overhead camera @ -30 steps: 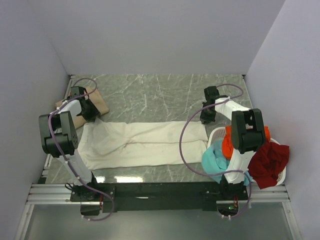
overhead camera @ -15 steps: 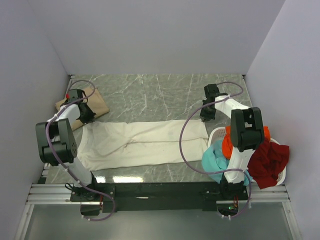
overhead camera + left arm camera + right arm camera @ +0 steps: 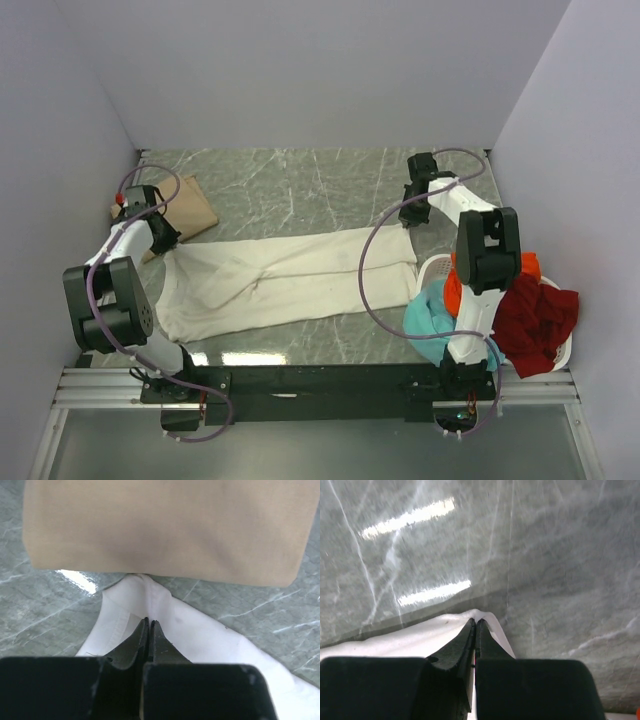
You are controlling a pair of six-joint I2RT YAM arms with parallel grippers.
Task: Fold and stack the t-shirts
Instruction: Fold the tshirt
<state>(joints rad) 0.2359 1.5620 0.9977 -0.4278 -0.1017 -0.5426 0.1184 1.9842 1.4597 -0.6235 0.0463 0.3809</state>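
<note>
A large cream-white t-shirt (image 3: pixel 285 282) lies folded into a long strip across the table. My left gripper (image 3: pixel 162 240) is shut on its far left corner (image 3: pixel 145 592), right beside the folded tan t-shirt (image 3: pixel 188 207), which fills the top of the left wrist view (image 3: pixel 165 527). My right gripper (image 3: pixel 412 222) is shut on the far right corner (image 3: pixel 470 619) of the cream-white shirt. Teal (image 3: pixel 428 320), orange (image 3: pixel 456 283) and dark red (image 3: pixel 535 315) t-shirts hang in and over the basket.
A white plastic basket (image 3: pixel 560 352) stands at the near right, beside the right arm's base. Grey walls close in the marble table (image 3: pixel 300 185) on the left, back and right. Purple cables loop from both arms over the cloth.
The right gripper has moved toward the back of the table, pulling the far edge of the cream-white shirt with it; its strip now slants and lies wider. The left gripper has shifted left.
</note>
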